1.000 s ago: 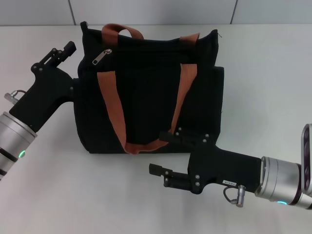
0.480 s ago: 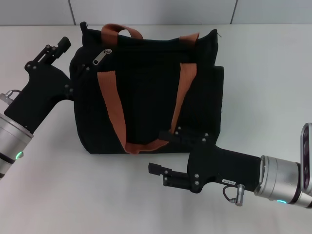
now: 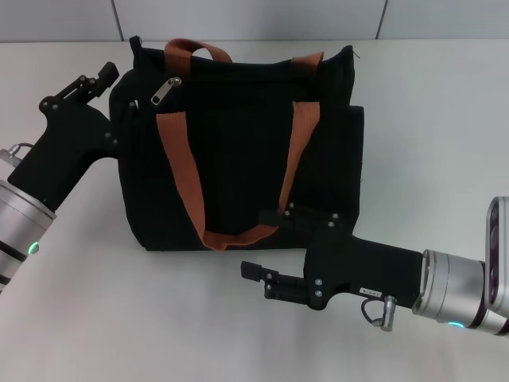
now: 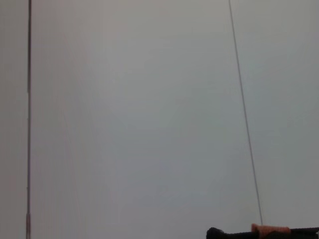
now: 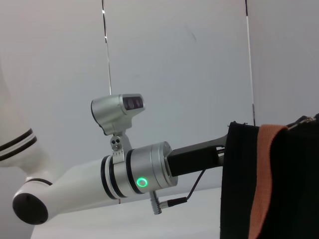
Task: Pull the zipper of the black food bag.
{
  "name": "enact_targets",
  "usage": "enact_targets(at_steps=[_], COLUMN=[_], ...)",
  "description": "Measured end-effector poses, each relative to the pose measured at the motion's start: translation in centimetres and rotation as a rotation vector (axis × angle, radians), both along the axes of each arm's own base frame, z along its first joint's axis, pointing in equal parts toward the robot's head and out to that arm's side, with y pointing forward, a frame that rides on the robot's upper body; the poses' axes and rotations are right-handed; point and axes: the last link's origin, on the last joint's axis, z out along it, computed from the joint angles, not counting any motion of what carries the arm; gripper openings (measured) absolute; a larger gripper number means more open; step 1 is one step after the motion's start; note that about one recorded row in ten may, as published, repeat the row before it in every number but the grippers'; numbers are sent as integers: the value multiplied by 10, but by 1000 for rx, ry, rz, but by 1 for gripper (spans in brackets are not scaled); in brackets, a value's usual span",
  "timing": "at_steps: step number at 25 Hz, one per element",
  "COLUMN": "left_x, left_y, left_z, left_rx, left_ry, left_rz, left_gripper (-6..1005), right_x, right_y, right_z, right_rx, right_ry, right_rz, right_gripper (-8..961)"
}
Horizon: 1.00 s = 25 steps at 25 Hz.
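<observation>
The black food bag (image 3: pixel 238 159) stands on the table in the head view, with rust-orange strap handles (image 3: pixel 179 171). The silver zipper pull (image 3: pixel 165 90) lies at the left end of the zip track on the bag's top edge. My left gripper (image 3: pixel 119 90) is open at the bag's upper left corner, one finger (image 3: pixel 106 76) clear of the bag and the other against its side, just left of the pull. My right gripper (image 3: pixel 265 243) is open at the bag's lower front edge, its upper finger (image 3: pixel 278 215) over the strap loop. The bag's edge also shows in the right wrist view (image 5: pixel 239 189).
The white table (image 3: pixel 437 119) extends to the right of the bag and in front of it. A grey wall runs along the back. The left wrist view shows mostly wall, with the bag's top and strap (image 4: pixel 269 230) at its bottom edge. The left arm (image 5: pixel 139 181) shows in the right wrist view.
My left gripper has moved slightly up and left, closing at the bag's upper left corner and pressing its side. The right gripper has shifted only slightly.
</observation>
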Motion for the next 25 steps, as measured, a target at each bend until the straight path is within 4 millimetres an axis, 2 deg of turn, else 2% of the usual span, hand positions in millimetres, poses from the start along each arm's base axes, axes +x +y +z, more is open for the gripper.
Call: enact_targets(at_steps=[12, 25], left_x=[1, 6], left_y=[0, -4], left_z=[-3, -2], left_rx=[-2, 7], left_ry=[12, 10], left_rz=[1, -45], left_gripper=[41, 25], right_x=[0, -3], right_y=[2, -2], right_z=[0, 4], right_rx=[8, 3], right_ry=[-3, 37], right_rz=[-6, 11], right_gripper=[726, 725])
